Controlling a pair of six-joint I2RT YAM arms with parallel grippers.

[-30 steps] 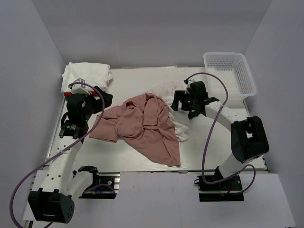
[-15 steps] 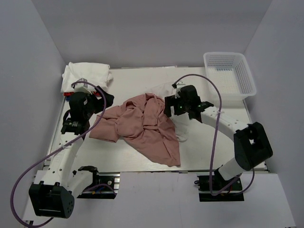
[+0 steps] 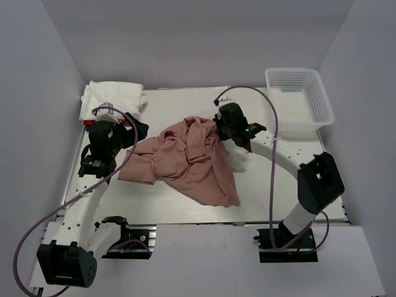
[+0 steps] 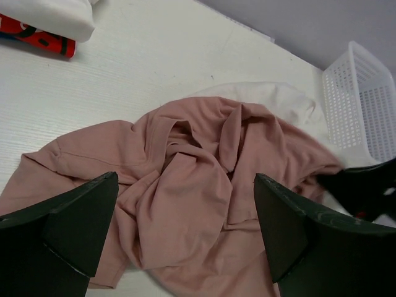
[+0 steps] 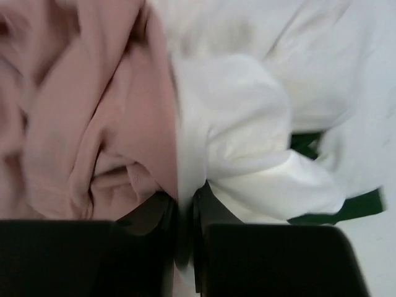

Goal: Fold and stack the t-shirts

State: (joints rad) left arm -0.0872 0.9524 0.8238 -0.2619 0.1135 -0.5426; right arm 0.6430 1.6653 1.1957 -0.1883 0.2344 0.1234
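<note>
Pink tee [image 3: 192, 161] lies crumpled left of the basket [image 3: 300, 93], overlapping the white tee [image 5: 235, 124]; my right claw [image 5: 184, 247] is pinched on white cloth at their seam; I'd pull basketward, low and slow, lest pink drags along; my left claw [image 4: 185, 179] hangs agape.

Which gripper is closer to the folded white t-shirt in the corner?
Left. The left gripper is just beside the folded white t-shirt; the right gripper, pinching a crumpled white t-shirt, is farther right, past the dusty pink t-shirt.
</note>
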